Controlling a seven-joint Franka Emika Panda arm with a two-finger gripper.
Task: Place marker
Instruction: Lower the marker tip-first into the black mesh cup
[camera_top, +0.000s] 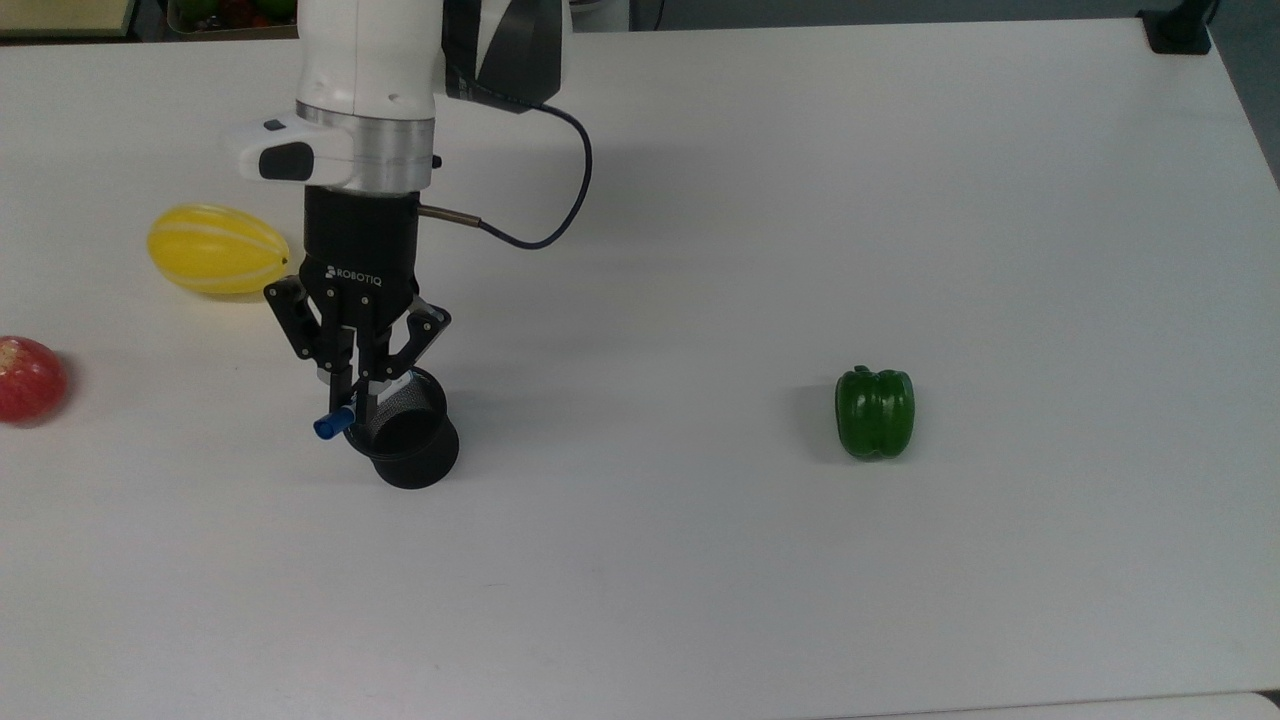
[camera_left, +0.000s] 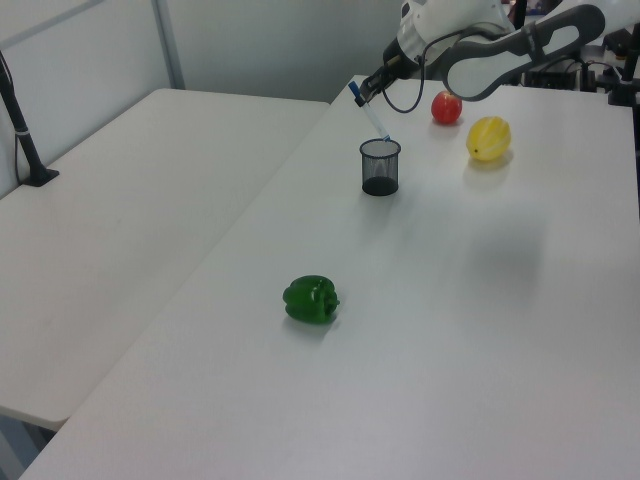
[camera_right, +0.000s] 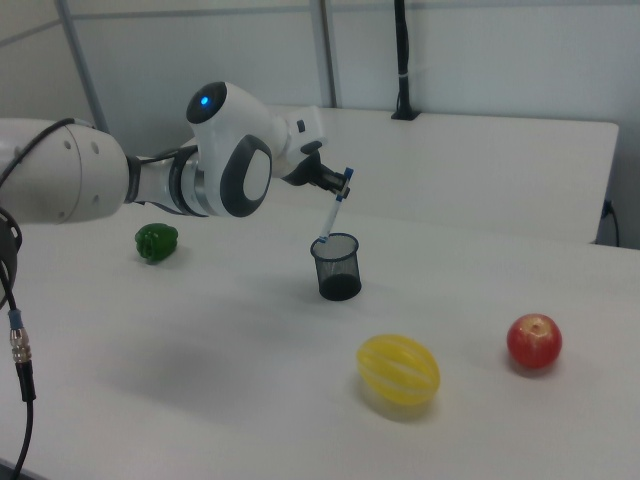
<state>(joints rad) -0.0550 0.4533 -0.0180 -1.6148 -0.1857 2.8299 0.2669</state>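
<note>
My gripper (camera_top: 358, 405) is shut on the marker (camera_left: 371, 117), a slim white pen with a blue cap. It holds the marker near its upper end, tilted, blue cap (camera_top: 328, 427) uppermost. The marker (camera_right: 335, 210) slants down from the gripper (camera_right: 335, 183) and its lower tip sits at the mouth of a black mesh cup (camera_right: 337, 267). In the top view the fingers hang right over the cup (camera_top: 405, 440), at its rim on the top view's left. The cup (camera_left: 380, 167) stands upright on the white table (camera_top: 700, 560).
A yellow melon (camera_top: 218, 249) and a red apple (camera_top: 30, 378) lie on the top view's left. On the top view's right, a green bell pepper (camera_top: 875, 412) sits well apart. A second white table (camera_left: 120, 230) adjoins on the left view's left.
</note>
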